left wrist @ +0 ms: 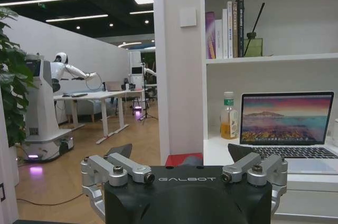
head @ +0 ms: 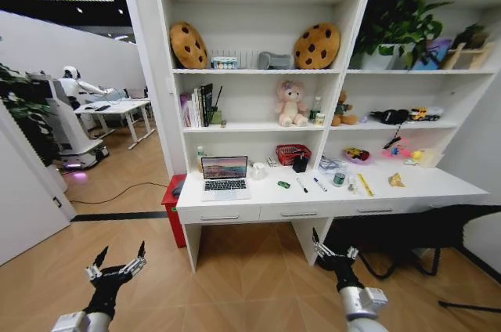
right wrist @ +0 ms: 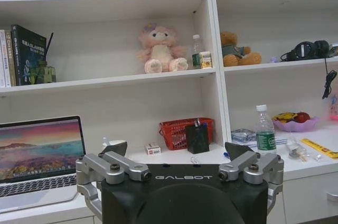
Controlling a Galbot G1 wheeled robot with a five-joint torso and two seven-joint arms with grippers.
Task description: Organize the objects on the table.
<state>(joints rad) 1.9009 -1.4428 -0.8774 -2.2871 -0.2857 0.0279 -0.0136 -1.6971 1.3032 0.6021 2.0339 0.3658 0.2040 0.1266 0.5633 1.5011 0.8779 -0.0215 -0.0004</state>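
Left gripper point(head: 119, 260) is held up in front of the table, fingers spread wide, holding nothing. On the white table point(head: 235, 200), the laptop point(head: 225, 178) sits open at the left end, then the green toy car point(head: 283, 185) and pens point(head: 301, 185) toward the middle. Right gripper point(head: 332, 249) hovers in front of and higher than the table's front edge, fingers apart too.

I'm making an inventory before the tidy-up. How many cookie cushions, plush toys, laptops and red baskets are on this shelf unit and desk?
Cookie cushions: 2
Plush toys: 2
Laptop: 1
Red basket: 1
Total: 6
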